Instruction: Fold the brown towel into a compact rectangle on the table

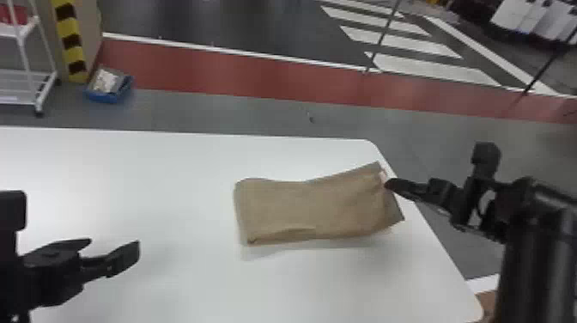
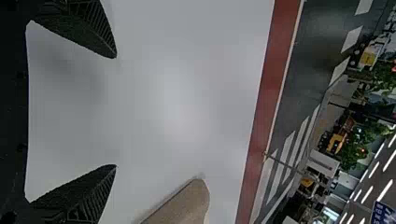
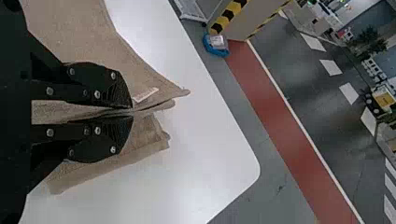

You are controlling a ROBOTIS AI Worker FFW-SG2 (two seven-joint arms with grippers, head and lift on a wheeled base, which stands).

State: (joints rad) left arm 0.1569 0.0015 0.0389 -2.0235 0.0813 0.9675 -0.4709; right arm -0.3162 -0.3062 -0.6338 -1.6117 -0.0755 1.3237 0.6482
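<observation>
The brown towel lies as a long folded strip on the right half of the white table, its right end close to the table's edge. At that end is my right gripper; in the right wrist view the same gripper is shut on a pinched fold of the towel, with a small white tag beside the fingertips. My left gripper stands open over the table, left of the towel and apart from it. In the left wrist view the left gripper has nothing between its fingers, and a towel corner shows.
The table's right edge runs close beside the towel and under the right arm. Beyond the table, on the floor, are a blue bin, a white rack and a yellow-and-black striped post.
</observation>
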